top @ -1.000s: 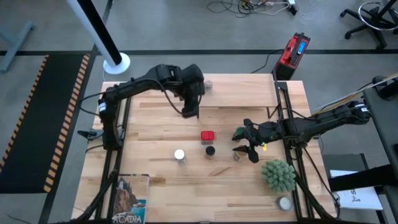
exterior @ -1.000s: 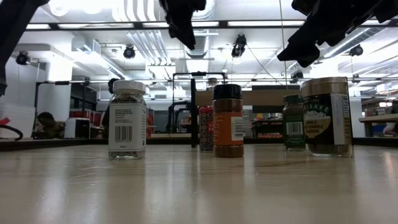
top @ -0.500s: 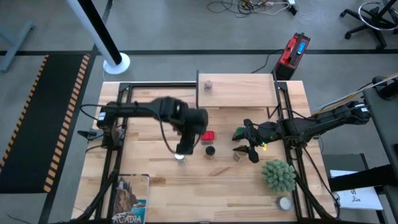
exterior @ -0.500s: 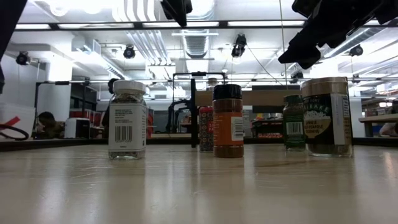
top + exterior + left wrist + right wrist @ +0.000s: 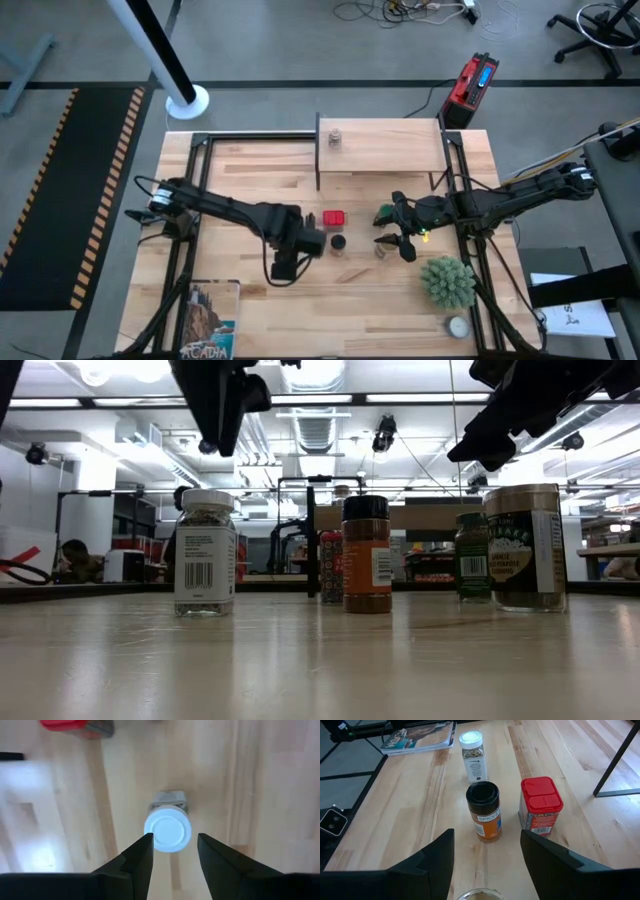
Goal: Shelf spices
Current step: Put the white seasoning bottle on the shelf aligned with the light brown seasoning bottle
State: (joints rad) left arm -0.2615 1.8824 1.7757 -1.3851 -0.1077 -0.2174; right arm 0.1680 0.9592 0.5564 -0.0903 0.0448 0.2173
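A white-lidded jar [image 5: 167,830] stands upright on the table. My left gripper [image 5: 174,847] hangs open above it, pointing down, one finger on either side of the lid and clear of it [image 5: 218,435]. In the high view the gripper [image 5: 287,257] hides this jar. To its right stand a red square tin [image 5: 334,217] and a black-lidded jar [image 5: 338,242]. My right gripper [image 5: 397,232] hangs open above another jar [image 5: 383,249], beside a green-lidded jar [image 5: 383,213]. The shelf [image 5: 380,148] stands at the far edge and bears one small jar [image 5: 334,137].
A spiky green plant [image 5: 447,281] and a flat white round tin [image 5: 458,326] sit at the near right. A magazine [image 5: 210,320] lies at the near left corner. The shelf's dark side panels [image 5: 318,150] rise at the far edge.
My left gripper has swung from the shelf at the far edge toward the table's near edge and now hangs over the white-lidded jar. The jars and the tin have stayed in place.
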